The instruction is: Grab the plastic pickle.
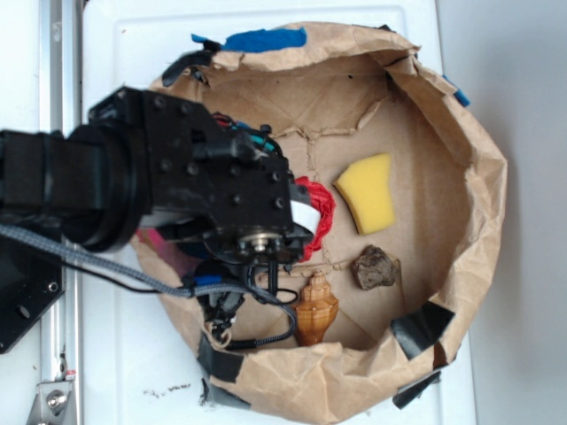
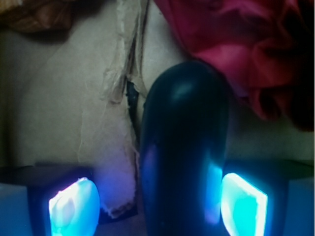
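Seen from the wrist, the claw stands apart, its two glowing blue pads one on each side of the plastic pickle; the right pad looks touching or just beside the pickle's flank, while the left pad stands clear of it with a strip of torn cardboard floor showing in the gap; so the pickle lies between the jaws but off toward the right one, its rounded end pointing away from the wrist toward the red cloth. The step in hand, as I judge it, is the closing; to do it well the jaws should come together slowly and evenly, since the smooth curved plastic may squirt out or roll if pinched off-centre; a small nudge to centre the claw first would help, and the pads should bite the thick middle, not the tapering end; the cloth beyond should be kept out of the grip. Farther out, in the exterior view, the arm hides the pickle entirely; the yellow sponge, brown rock and shell-shaped toy lie well apart inside the paper-walled bin.
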Robot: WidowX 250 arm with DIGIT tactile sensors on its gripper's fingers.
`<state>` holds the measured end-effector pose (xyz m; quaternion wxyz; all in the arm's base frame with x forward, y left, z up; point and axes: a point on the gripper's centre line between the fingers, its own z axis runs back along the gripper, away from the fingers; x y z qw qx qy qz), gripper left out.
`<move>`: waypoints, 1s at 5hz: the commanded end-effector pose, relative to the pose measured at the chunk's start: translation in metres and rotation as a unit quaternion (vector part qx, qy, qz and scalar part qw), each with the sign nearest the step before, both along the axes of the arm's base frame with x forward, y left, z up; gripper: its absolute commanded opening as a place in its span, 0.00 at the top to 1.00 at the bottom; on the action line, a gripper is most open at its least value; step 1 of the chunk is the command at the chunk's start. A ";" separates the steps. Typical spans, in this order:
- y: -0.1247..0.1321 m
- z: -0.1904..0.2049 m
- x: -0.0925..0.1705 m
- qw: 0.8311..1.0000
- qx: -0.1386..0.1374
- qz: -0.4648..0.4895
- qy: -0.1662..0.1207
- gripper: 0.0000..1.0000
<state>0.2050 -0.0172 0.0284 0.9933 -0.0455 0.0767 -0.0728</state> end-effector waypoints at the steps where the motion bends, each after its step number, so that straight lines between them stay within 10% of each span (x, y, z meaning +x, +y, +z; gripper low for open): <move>1: 0.001 -0.037 -0.014 1.000 0.000 -0.012 0.021 0.00; 2: 0.001 -0.030 -0.014 1.000 -0.008 -0.011 0.010 1.00; 5: 0.007 0.043 0.023 0.996 -0.020 0.072 -0.048 1.00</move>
